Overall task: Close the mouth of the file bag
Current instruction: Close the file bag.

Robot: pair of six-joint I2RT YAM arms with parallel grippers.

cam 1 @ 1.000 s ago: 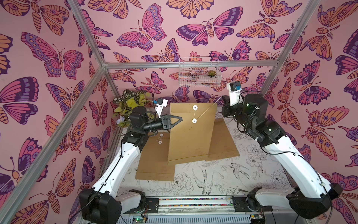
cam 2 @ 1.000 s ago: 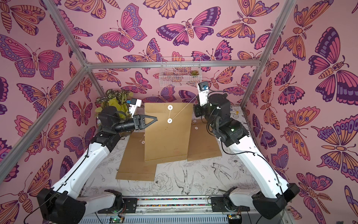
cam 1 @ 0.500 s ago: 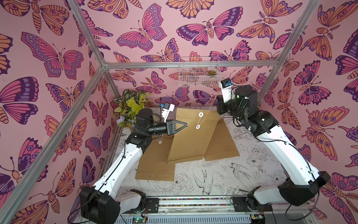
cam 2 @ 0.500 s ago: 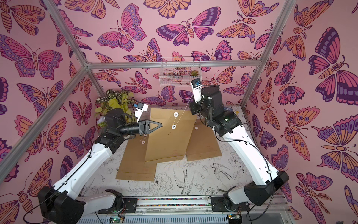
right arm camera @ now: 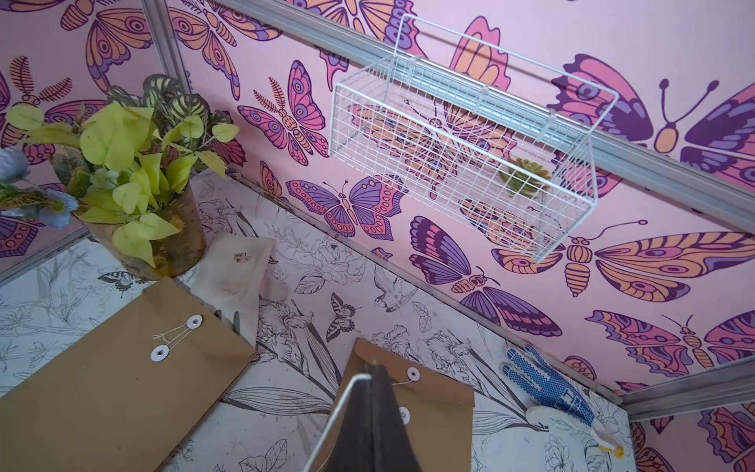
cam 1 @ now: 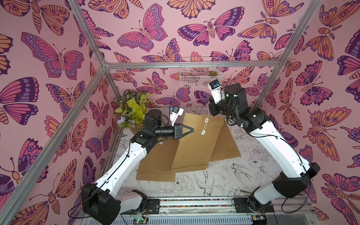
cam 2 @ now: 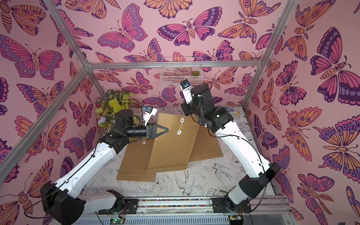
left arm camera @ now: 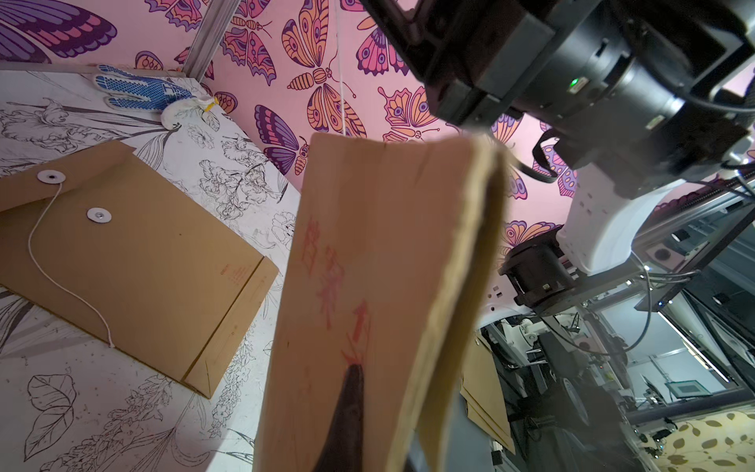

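Observation:
The brown file bag (cam 1: 194, 152) hangs tilted above the table in both top views, its mouth end toward the back. My left gripper (cam 1: 191, 130) is shut on its left edge; one dark finger (left arm camera: 347, 417) lies on the face with red print. Two white discs (cam 1: 206, 120) (cam 1: 203, 132) sit near the mouth. A white string (cam 1: 208, 109) runs taut up from the upper disc to my right gripper (right arm camera: 369, 376), which is shut on it above the bag's back edge.
Two more file bags lie flat on the table, one at the left (cam 1: 155, 161) and one at the right (cam 1: 226, 144). A potted plant (cam 1: 132, 109) stands back left. A wire basket (cam 1: 200, 74) hangs on the back wall. A blue glove (right arm camera: 547, 384) lies back right.
The left gripper has moved right with the bag, which now leans over to the right. The right gripper has moved left and back, keeping the string taut.

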